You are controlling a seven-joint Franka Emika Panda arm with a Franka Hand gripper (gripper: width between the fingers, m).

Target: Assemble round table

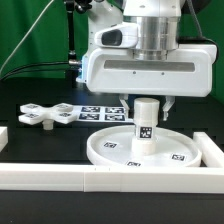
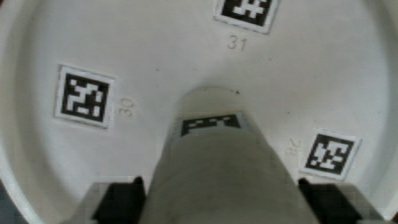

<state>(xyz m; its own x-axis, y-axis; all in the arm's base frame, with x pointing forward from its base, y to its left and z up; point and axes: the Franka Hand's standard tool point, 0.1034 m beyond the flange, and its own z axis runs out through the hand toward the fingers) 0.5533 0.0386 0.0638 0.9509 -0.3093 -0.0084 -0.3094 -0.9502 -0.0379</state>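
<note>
White bar point(image 1: 60, 178) nearest, across the table point(image 1: 15, 118). Behind it the round disc point(image 1: 100, 152) lies flat. Leg point(image 1: 145, 125) upright at disc's middle, hand point(image 1: 146, 103) clamped on its top, fingers point(image 2: 121, 200) tight against both sides. Cross foot point(image 1: 45, 115) at disc's 10 o'clock, apart. Marker board point(image 1: 100, 110) at 11 o'clock, farther.

White bars point(image 1: 100, 178) on the black table, in from its edges, marker board point(image 1: 103, 111) mid-table.
</note>
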